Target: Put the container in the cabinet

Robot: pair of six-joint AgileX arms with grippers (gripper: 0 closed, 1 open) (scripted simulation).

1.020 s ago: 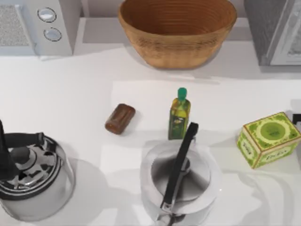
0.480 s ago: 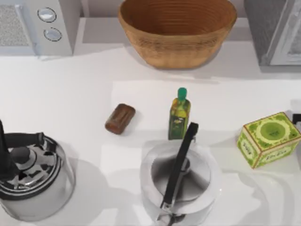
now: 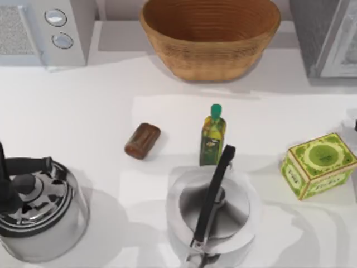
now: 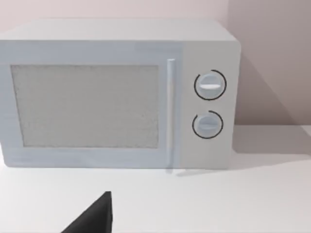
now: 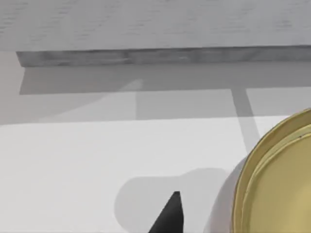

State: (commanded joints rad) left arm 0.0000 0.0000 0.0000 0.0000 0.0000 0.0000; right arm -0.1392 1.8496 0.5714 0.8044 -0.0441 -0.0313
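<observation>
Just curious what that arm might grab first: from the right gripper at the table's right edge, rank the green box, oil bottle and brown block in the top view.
From the right gripper:
1. green box, right side.
2. oil bottle, centre.
3. brown block, left of centre.

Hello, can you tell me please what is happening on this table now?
Nothing is held at this moment. The green box sits at the table's right, the oil bottle and a brown block near the middle, two kettles in front. The cabinet stands at the back right. The left wrist view faces the microwave.
</observation>
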